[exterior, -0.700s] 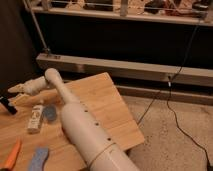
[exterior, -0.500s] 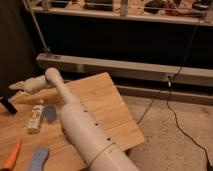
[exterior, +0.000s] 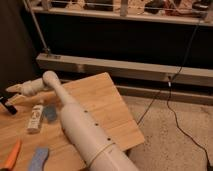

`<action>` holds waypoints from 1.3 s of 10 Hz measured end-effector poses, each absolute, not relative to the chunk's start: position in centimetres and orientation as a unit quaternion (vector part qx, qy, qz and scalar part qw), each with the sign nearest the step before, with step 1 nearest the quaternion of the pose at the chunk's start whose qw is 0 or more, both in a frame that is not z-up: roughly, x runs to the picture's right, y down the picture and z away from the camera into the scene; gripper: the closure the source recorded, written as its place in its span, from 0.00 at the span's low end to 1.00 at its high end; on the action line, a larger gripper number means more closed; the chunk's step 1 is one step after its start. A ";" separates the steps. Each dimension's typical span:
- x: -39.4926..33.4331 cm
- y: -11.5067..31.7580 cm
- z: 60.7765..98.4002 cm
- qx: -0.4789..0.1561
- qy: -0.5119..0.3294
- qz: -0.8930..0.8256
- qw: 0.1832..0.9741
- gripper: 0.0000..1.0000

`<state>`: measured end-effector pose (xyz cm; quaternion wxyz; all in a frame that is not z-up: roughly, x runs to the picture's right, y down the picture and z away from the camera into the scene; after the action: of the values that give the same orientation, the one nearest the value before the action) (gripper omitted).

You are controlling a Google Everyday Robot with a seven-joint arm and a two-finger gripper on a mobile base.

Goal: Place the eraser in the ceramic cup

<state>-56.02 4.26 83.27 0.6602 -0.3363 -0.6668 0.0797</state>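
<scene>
The eraser (exterior: 8, 108) is a small black block with a paler end, at the far left edge of the wooden table (exterior: 100, 107). My gripper (exterior: 13, 90) is at the end of the pale forearm, reaching left, just above the eraser. Whether it touches the eraser is unclear. The ceramic cup (exterior: 49, 113) is a small blue-grey shape to the right of the eraser, just left of my arm (exterior: 80, 127).
A white labelled bottle (exterior: 34, 118) lies between the eraser and the cup. A flat blue-grey tool (exterior: 39, 158) and an orange object (exterior: 12, 155) lie at the front left. A cable (exterior: 170, 100) runs over the floor to the right of the table.
The gripper and the eraser stay in almost the same place at the table's left edge. Any shift is very small.
</scene>
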 end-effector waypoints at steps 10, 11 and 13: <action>-58.1 5.5 82.8 -0.345 -0.672 0.064 0.652 0.35; -58.4 5.6 82.7 -0.345 -0.675 0.063 0.649 0.40; -59.2 6.0 82.1 -0.345 -0.683 0.056 0.642 0.62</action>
<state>-59.15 5.96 82.11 0.6417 -0.3447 -0.6828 0.0562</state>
